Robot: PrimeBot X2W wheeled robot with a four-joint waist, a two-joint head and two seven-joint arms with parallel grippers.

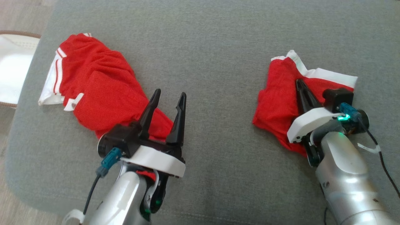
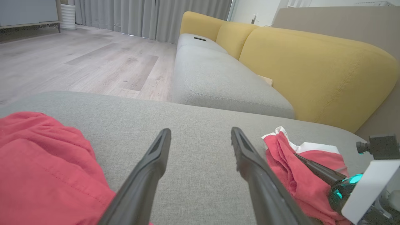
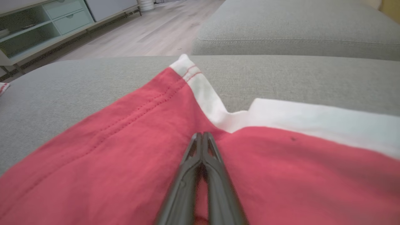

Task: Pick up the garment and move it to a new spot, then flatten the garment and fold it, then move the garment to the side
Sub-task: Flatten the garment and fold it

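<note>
Two red garments with white trim lie on the grey cushion [image 1: 218, 40]. The larger one [image 1: 100, 90] is crumpled at the left, also seen in the left wrist view [image 2: 37, 165]. My left gripper [image 1: 170, 92] hovers at its near right end, open, with bare cushion between its fingers [image 2: 200, 131]. The smaller garment [image 1: 276, 97] lies at the right [image 2: 290, 168]. My right gripper [image 1: 299, 82] is shut, its fingers laid flat on this red fabric [image 3: 125, 140] near the white band; its tips [image 3: 202, 135] meet with no fold seen between them.
The cushion's left edge drops to a wooden floor, where a white round object [image 1: 12, 65] sits. A yellow-backed sofa [image 2: 312, 68] stands beyond the cushion. A pale shelf unit [image 3: 31, 34] lines the far wall. Grey cushion lies bare between the garments.
</note>
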